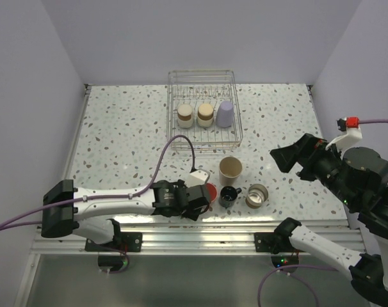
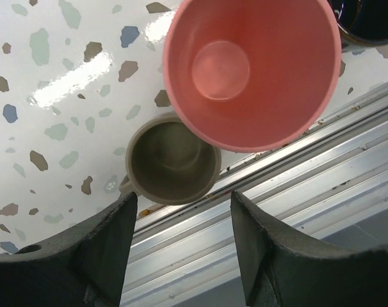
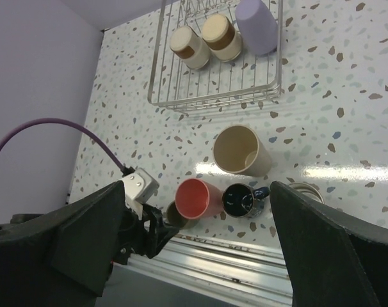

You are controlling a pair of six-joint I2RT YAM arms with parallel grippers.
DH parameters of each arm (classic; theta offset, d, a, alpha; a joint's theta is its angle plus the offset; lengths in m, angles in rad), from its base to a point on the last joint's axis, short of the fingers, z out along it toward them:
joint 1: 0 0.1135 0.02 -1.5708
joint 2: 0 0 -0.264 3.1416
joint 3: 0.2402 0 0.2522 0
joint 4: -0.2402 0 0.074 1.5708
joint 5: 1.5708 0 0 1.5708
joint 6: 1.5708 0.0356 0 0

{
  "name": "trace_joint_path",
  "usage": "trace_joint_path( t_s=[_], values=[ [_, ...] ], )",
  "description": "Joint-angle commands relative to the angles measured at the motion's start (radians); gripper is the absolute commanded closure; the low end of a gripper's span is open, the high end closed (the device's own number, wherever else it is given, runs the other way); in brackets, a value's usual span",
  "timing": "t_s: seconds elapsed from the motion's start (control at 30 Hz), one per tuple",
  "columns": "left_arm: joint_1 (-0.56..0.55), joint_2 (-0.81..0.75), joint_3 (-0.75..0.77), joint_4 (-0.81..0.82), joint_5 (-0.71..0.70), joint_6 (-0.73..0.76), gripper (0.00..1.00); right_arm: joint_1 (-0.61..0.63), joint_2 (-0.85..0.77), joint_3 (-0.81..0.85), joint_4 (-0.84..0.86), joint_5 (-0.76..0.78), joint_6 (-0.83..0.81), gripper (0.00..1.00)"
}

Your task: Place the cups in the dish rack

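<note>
The wire dish rack [image 1: 236, 121] holds two silvery-beige cups [image 1: 184, 115] [image 1: 205, 114] and the lavender cup [image 1: 225, 114]. On the table near the front edge stand the tan cup [image 1: 230, 169], the black mug [image 1: 228, 196], a metal cup [image 1: 257, 196] and the coral-pink cup [image 1: 211, 190]. My left gripper [image 1: 203, 199] is open, low at the front edge. A small beige cup [image 2: 173, 160] sits just beyond its fingertips, touching the coral cup [image 2: 251, 70]. My right gripper [image 1: 285, 158] is open and empty, high above the table's right side.
An aluminium rail [image 1: 200, 231] runs along the table's front edge, right under the left gripper. Lavender walls close the left, back and right. The right wrist view shows the rack [image 3: 157, 96] and the left gripper [image 3: 152, 220] beside the coral cup [image 3: 197, 197].
</note>
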Motion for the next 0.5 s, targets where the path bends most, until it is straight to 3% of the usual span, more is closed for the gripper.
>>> trace_joint_path(
  t_s=[0.0,0.27,0.47],
  values=[
    [-0.040,0.020,0.025,0.007,-0.020,-0.032,0.37,0.003,0.001,0.041,-0.038,-0.002,0.019,0.01],
    [-0.063,0.070,-0.043,0.114,-0.002,-0.014,0.39,0.002,-0.025,0.016,-0.061,-0.002,0.046,0.02],
    [-0.062,0.145,-0.074,0.232,-0.011,0.031,0.48,0.003,-0.013,0.018,-0.080,-0.016,0.059,0.01]
  ],
)
